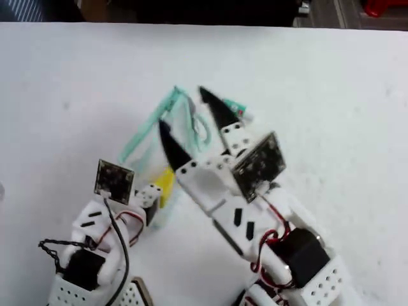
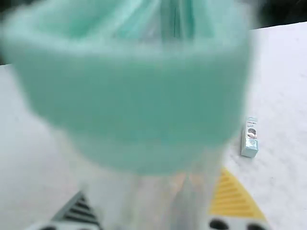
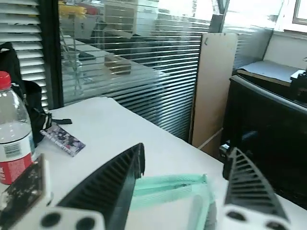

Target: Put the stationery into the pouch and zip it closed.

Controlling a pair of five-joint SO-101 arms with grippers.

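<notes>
With right jaws spread wide, straddles the mint-green rim of the clear-sided zip pouch [image 1: 150,122]; with left jaws clamped, grips that pouch over the white table [image 1: 331,76], a small teal box [image 1: 241,113] lying near.

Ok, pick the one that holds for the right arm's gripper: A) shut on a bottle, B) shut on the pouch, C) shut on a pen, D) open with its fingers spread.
D: in the right wrist view the right gripper has its two black fingers wide apart, and the mint edge of the pouch shows in the gap between them.
</notes>
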